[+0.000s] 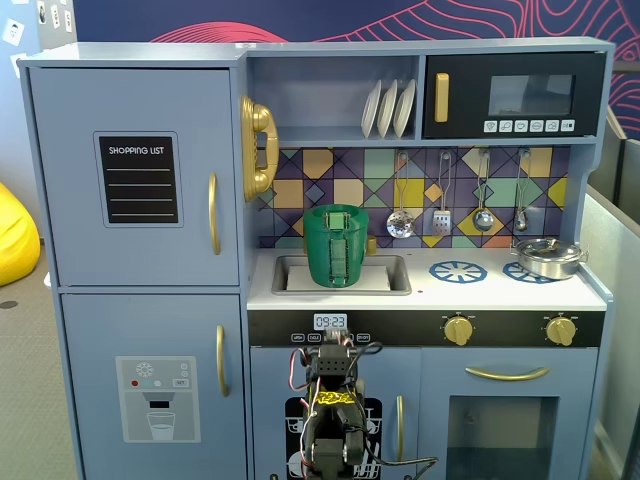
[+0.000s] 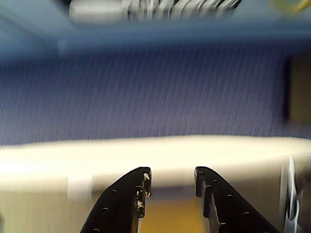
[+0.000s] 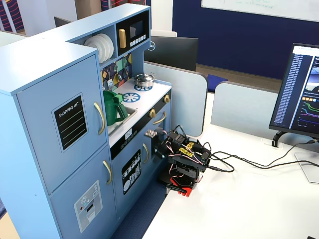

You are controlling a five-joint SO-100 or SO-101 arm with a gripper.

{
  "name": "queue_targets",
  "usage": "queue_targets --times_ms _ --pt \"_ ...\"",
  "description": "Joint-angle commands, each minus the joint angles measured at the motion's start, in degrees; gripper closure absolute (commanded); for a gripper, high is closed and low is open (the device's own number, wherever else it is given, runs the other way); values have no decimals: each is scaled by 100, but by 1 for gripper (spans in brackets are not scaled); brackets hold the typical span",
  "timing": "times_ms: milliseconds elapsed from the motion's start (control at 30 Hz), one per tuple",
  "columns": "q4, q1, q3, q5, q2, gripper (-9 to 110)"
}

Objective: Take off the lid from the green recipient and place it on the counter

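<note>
Fingers [image 2: 137, 191] of the gripper [image 2: 171, 180] stand apart in the wrist view, with nothing between them; beyond them we see a blurred pale band and a blue-violet surface. In both fixed views we find the arm [image 1: 333, 400] folded low in front of the toy kitchen [image 3: 55, 124], below the clock panel [image 1: 330, 322], well apart from the containers above. On the counter [image 1: 500, 290] we see the green recipient [image 1: 337, 246] standing upright in the recessed sink [image 1: 385, 275], its handle facing us. We see the lid [image 1: 336, 211] on top of the recipient, at its rim. To the right in that fixed view, a small silver pot [image 1: 548, 257] sits on the far burner ring, and another blue ring [image 1: 458, 271] lies bare beside it. In the angled fixed view we see the arm's base on a white table [image 3: 239, 199], cables trailing toward a monitor [image 3: 299, 89].
</note>
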Motion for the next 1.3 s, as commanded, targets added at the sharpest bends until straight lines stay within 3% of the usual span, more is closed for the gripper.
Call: queue_targets --times_ms 0,300,633,1267 --pt "-1292 70 -1468 -264 -369 101" --pt "-2470 185 -4175 -527 -2153 85" --pt "-3911 466 -5010 -220 -3111 60" --pt "-5001 352 -6319 -299 -4975 63"
